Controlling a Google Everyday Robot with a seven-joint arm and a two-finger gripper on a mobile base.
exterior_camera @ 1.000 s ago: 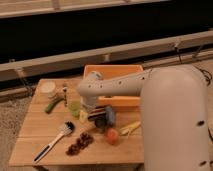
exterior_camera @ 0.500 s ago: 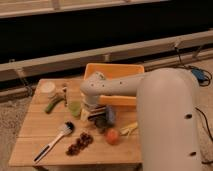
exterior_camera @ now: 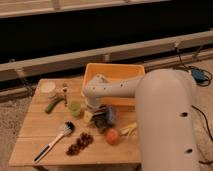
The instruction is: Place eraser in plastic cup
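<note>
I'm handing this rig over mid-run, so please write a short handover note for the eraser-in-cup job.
Gripper: low over the table, in front of the orange bin and just right of the plastic cup.
Eraser: hard to make out. A dark block right at the gripper is probably it, but whether it is gripped cannot be told.
Plastic cup: upright on the table, with no eraser seen in it.
Done: the gripper has reached the block.
Left: grip the eraser if it isn't gripped yet, carry it left over the cup, and release it.
</note>
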